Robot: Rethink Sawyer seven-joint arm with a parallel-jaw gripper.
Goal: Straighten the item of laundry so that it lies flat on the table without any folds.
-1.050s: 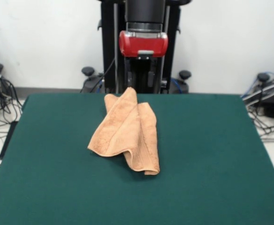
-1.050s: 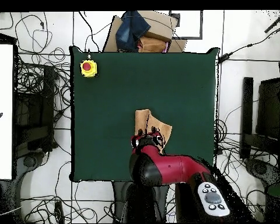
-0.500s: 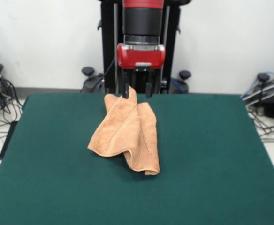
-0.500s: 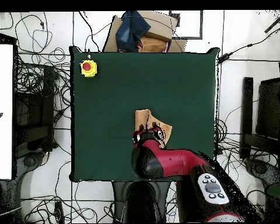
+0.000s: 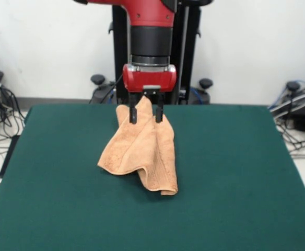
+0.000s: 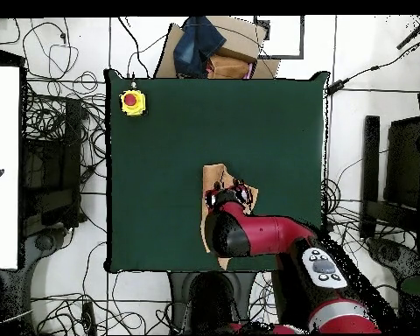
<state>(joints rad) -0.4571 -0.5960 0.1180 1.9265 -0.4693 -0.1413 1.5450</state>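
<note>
Spread jaws straddle the raised far tip of the towel (image 5: 142,146), one finger to each side of the cloth and not yet pressed onto it, as far as the front view shows.

Under everything lies the table (image 5: 236,183), green and mostly bare. From above, the arm (image 6: 266,241) covers much of the cloth, and a yellow box with a red button (image 6: 132,101) sits at one corner, well apart from the work. On the cloth's far side the towel is bunched and folded over itself, its layers fanning toward the near side, with a loose flap curling at the near end. Over its far tip hangs the gripper (image 5: 144,118).

Judging from this, the risk is a pinch that takes several stacked layers at once; lifting then would carry the folds along instead of opening them. A thin bite on the tip could also slip free as the cloth's weight comes on.
</note>
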